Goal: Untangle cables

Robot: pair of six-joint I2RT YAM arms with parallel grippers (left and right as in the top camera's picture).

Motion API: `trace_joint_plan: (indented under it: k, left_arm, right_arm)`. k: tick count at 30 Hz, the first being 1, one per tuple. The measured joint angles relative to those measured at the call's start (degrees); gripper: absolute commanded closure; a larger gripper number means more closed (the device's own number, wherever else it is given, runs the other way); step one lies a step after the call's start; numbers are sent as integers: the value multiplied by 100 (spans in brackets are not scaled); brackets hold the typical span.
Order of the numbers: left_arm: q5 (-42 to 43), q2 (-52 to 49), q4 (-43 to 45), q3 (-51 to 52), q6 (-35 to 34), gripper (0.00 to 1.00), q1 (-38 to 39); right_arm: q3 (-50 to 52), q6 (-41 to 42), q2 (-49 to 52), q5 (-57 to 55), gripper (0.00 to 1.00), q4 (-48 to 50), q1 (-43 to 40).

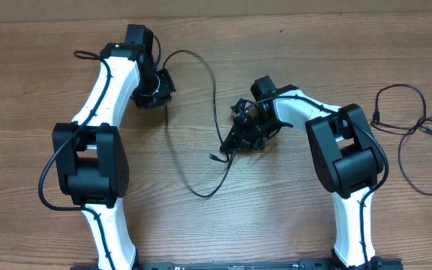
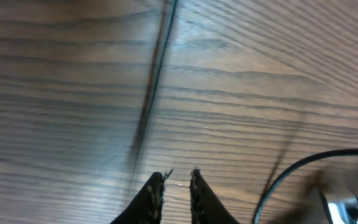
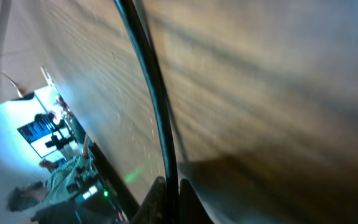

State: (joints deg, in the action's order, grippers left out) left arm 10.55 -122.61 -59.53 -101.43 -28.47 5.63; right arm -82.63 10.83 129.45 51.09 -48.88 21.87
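Dark ridged fingertips (image 2: 155, 198) of the left tool (image 2: 178, 180) fill the bottom edge of the left wrist view. They stand slightly apart, with bare wood grain showing in the narrow gap and nothing between them. Just ahead of them a long cable (image 2: 158, 74) drops toward the tabletop (image 1: 291, 217) and runs away from the tips.

From overhead, this cable leaves the left tool near the back of the tabletop and sweeps toward the front in a wide curve. It then bends up to the tangle (image 1: 247, 131) at the centre. A second loop arcs from beside the left arm over the back and drops into the same knot. A small plug (image 1: 211, 157) pokes out at the tangle's left edge.

The right tool (image 3: 168, 190) sits on top of the tangle. Its wrist view shows the fingers pressed together on a black strand (image 3: 154, 93), which rises straight out from between them.

Well apart, at the far right edge, the loose cables (image 1: 418, 142) lie in open curves, touching neither arm.
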Motion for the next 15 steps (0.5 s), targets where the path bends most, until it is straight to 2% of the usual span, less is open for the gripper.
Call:
trace_joint_plan:
  k: [4, 7, 9, 11, 12, 13, 15]
  left_arm:
    - [-223, 0, -55, 0, 33, 76, 0]
    - [-308, 0, -50, 0, 44, 69, 0]
    - [-339, 0, -50, 0, 63, 54, 0]
    - [-380, 0, -46, 0, 107, 25, 0]
    - [-380, 0, -46, 0, 107, 16, 0]
    - [-393, 0, -44, 0, 129, 7, 0]
    - [-398, 0, -26, 0, 142, 1, 0]
  right_arm:
    - [151, 107, -205, -201, 96, -227, 153]
    - [227, 243, -424, -553, 96, -258, 275]
    - [240, 310, -667, -820, 96, -256, 332]
    - [240, 363, -966, -1056, 96, -221, 348]
    - [240, 385, -1110, -1152, 96, -216, 361]
    - [240, 404, -1287, -1283, 96, -214, 369]
    - [240, 417, -1499, -1464, 96, -214, 407]
